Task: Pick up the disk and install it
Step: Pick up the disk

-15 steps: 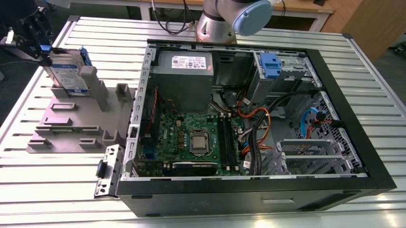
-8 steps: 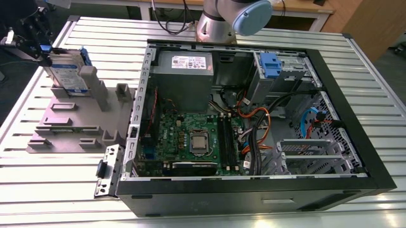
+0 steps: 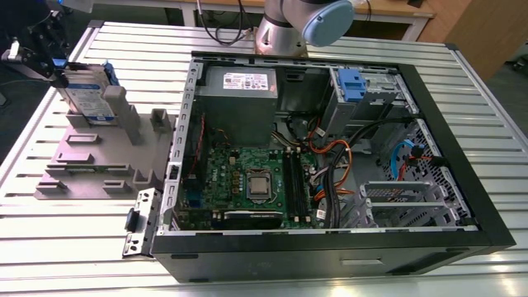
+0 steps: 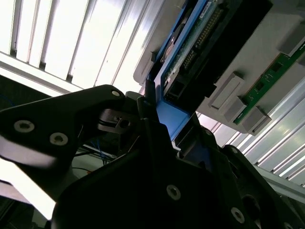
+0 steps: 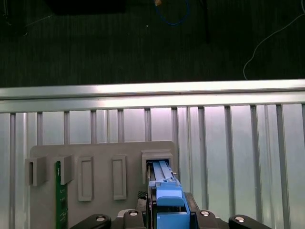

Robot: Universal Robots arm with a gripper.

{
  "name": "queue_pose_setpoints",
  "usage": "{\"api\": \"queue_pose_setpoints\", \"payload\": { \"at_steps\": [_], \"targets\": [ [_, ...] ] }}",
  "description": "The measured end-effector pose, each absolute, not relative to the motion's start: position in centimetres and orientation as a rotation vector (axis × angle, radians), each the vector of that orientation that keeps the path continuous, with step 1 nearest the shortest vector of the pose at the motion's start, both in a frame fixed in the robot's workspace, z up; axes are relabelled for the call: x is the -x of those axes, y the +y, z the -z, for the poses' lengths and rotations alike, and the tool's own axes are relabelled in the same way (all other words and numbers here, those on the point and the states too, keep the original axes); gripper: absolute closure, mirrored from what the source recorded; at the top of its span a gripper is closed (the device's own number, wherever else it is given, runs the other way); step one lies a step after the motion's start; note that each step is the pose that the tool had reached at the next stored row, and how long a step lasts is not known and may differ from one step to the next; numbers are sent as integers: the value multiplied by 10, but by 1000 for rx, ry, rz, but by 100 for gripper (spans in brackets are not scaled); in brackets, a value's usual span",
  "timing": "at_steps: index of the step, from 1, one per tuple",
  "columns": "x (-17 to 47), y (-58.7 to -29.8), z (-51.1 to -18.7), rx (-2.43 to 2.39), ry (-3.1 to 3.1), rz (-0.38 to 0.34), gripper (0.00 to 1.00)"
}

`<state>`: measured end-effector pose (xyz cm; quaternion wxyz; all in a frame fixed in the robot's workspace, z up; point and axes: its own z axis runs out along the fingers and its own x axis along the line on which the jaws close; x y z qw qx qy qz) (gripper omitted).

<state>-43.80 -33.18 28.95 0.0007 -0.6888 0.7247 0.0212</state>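
The disk [image 3: 89,93] stands on edge in a slot of the grey stand [image 3: 91,154]. The open case [image 3: 330,260] lies just beside the stand, on the exterior view's right. The gripper [image 3: 63,73] sits above the stand, and its fingers [image 4: 148,95] appear clamped on the blue frame at the disk's top edge. The lift likely goes best straight up along the slot, with the grip square. Any tilt could jam the frame against the stand's walls or drag the stand along.

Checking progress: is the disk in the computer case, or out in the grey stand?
Out. The disk stands on edge in the grey stand, beside the computer case, with the gripper at it.
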Motion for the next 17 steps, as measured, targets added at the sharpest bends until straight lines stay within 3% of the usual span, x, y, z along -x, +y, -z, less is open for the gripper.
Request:
{"api": "queue_pose_setpoints", "payload": {
  "at_steps": [17],
  "targets": [
    [438, -332, -290, 2165, 2281, -58, 60]
  ]
}}
